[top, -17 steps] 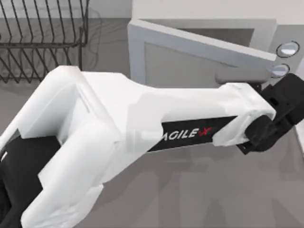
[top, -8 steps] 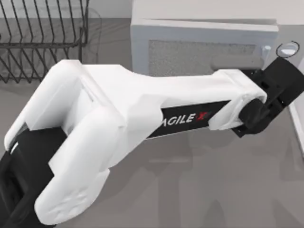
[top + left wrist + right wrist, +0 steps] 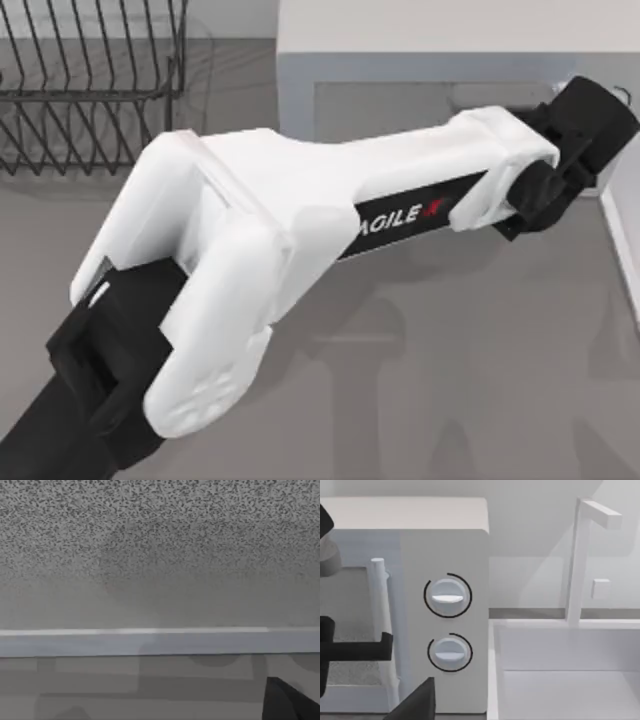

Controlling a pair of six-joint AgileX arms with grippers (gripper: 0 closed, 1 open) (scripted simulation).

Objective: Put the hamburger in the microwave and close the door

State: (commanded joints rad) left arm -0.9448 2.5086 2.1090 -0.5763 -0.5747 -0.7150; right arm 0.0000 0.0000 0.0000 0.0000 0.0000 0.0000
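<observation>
Left gripper point(image 3: 575, 150) presses against the front of the door point(image 3: 400, 105) near its handle end, beside the dial panel; its black fingers are bunched against the panel and I cannot tell whether they are parted or closed. A second ago the door stood swung out at an angle with the cavity showing behind it; half a second ago it was nearly flat; now it lies flush with the face of the microwave point(image 3: 420, 25), and the left arm has followed it in. The left wrist view looks straight at the speckled door window. The right wrist view shows the handle point(image 3: 379, 605) tight against the dial panel, with both dials point(image 3: 447, 596) alongside. The hamburger cannot be seen, presumably shut inside. To my judgement the closing is finished or within a last push, and what remains is to back the gripper off
</observation>
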